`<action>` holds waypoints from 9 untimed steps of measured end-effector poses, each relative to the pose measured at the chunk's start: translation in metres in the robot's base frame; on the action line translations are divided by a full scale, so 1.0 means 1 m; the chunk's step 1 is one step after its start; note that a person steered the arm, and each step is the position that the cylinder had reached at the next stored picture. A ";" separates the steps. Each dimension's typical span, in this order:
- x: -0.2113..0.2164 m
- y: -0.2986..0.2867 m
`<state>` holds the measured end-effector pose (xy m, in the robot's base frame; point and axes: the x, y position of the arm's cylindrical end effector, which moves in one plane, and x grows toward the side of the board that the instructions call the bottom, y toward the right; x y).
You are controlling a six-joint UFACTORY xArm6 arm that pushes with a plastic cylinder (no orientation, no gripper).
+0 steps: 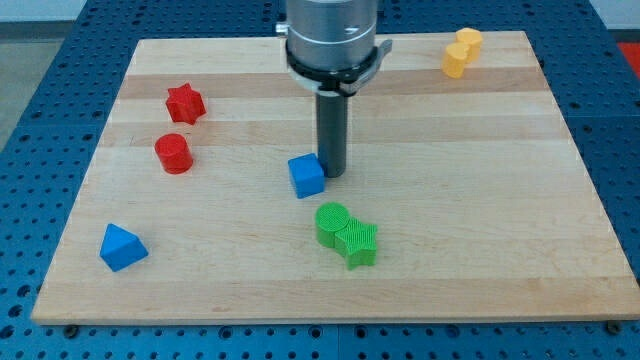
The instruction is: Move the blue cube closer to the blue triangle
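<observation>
Blue cube (307, 176) touches my tip (331, 174) on wooden board (480, 200).

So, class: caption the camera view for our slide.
My tip touches the blue cube, with the blue triangle far toward the view's bottom left.

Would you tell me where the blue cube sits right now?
The blue cube sits near the board's middle, just left of my tip, above the green blocks.

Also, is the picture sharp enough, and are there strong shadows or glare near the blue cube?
In the camera view, focus is sharp across the board; light is soft and even, no glare; my tip casts only a faint shadow beside the blue cube.
</observation>
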<state>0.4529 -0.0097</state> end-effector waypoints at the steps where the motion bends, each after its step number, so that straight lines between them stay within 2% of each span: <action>1: 0.013 -0.019; 7: 0.068 -0.152; 9: 0.069 -0.165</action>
